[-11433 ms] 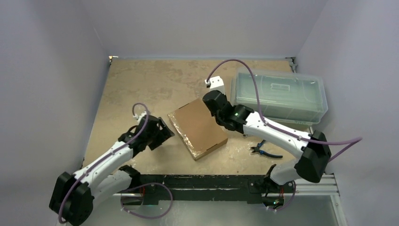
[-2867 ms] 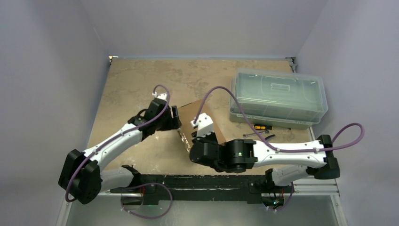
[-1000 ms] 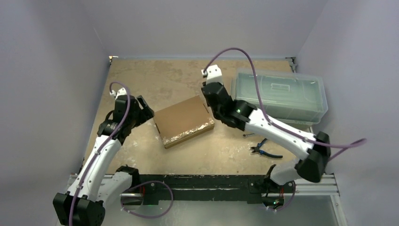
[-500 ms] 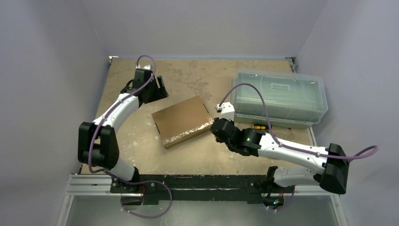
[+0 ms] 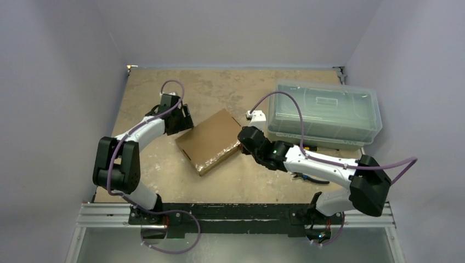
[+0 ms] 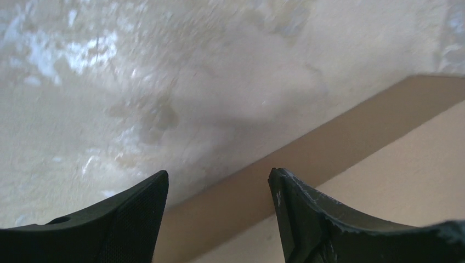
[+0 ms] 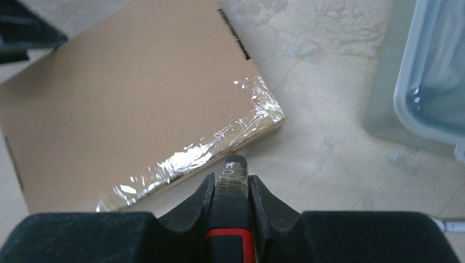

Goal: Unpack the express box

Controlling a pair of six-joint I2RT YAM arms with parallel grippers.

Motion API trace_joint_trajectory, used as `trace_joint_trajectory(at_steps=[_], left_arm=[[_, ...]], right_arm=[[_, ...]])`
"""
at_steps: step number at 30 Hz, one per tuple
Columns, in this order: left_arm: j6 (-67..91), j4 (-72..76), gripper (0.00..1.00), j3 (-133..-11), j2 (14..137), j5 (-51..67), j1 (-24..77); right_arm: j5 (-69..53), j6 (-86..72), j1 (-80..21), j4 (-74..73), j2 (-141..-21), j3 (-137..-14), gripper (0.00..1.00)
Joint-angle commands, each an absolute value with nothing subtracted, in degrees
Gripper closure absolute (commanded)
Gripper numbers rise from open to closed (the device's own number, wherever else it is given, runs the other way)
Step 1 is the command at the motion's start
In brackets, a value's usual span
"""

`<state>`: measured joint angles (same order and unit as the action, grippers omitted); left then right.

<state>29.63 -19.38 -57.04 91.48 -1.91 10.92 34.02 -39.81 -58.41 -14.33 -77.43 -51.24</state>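
**Express box flat mid-table, closed; right gripper brings a tool to its taped edge**

Express box (image 5: 210,141) lies flat on the table (image 5: 219,90), lid down, turned at an angle. It is left of the clear plastic bin (image 5: 326,112) and apart from it. The clear tape (image 7: 192,158) runs along the near-right edge, crinkled and glaring.

Left gripper (image 6: 218,183): fingers spread, nothing between them. It sits at the box's far-left edge, one finger (image 6: 315,216) over the cardboard and the other over bare table. I cannot tell whether it touches. The overhead view hides the fingertips under the wrist (image 5: 181,118).

Right gripper (image 7: 231,181): fingers clamped on a tool (image 7: 230,216) with a black handle and a red band. Its tip is clear-looking and the type is hard to make out. The tip is just beside the taped edge near the box's right corner; contact is not resolvable.

The bin is cut off at the frame edge in the right wrist view. A dark-handled tool (image 5: 308,176) lies mostly hidden under the right forearm.
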Motion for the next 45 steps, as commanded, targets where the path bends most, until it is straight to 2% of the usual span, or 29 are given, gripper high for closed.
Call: trace_joint_trajectory(at_steps=[1, 7, 11, 14, 17, 23, 30, 33, 40, 45], left_arm=[[33.8, -18.8, 0.32, -50.3, 85.2, -0.4, 10.9], [40.0, -17.5, 0.32, -40.1, 71.9, 8.1, 11.3], [37.3, -26.9, 0.31, -42.2, 67.1, 1.3, 11.3], [34.8, -30.7, 0.3, -44.9, 63.7, -4.3, 11.3], [31.1, -29.0, 0.3, -47.6, 62.2, -3.9, 11.3], [27.5, -20.6, 0.34, -54.4, 70.9, 18.1, 11.7], [26.7, -14.9, 0.35, -64.4, 85.3, 17.9, 18.2], [30.0, -11.6, 0.41, -67.9, 91.4, 21.1, 18.3], [33.6, -4.0, 0.71, -75.6, 104.6, 28.6, 18.8], [34.6, -3.4, 0.83, -79.9, 110.3, 30.7, 18.8]], right_arm=[[31.3, -32.4, -53.8, -3.7, -80.3, -57.7, 1.0], [25.6, -22.5, -51.6, -2.9, -90.3, -69.5, 1.0], [31.5, -22.1, -51.6, -10.7, -93.0, -75.2, 1.0], [37.6, -20.5, -51.6, -14.3, -91.1, -74.5, 1.0], [37.2, -19.3, -51.7, -14.5, -86.1, -71.9, 1.0], [26.3, -16.8, -51.8, -9.4, -77.5, -64.6, 1.0], [22.1, -17.7, -52.1, -6.7, -75.9, -60.2, 1.0], [21.1, -18.0, -52.3, -5.7, -76.1, -59.7, 1.0], [22.1, -18.7, -52.7, -5.2, -76.9, -59.2, 1.0], [22.8, -19.1, -52.8, -5.2, -78.4, -59.9, 1.0]])
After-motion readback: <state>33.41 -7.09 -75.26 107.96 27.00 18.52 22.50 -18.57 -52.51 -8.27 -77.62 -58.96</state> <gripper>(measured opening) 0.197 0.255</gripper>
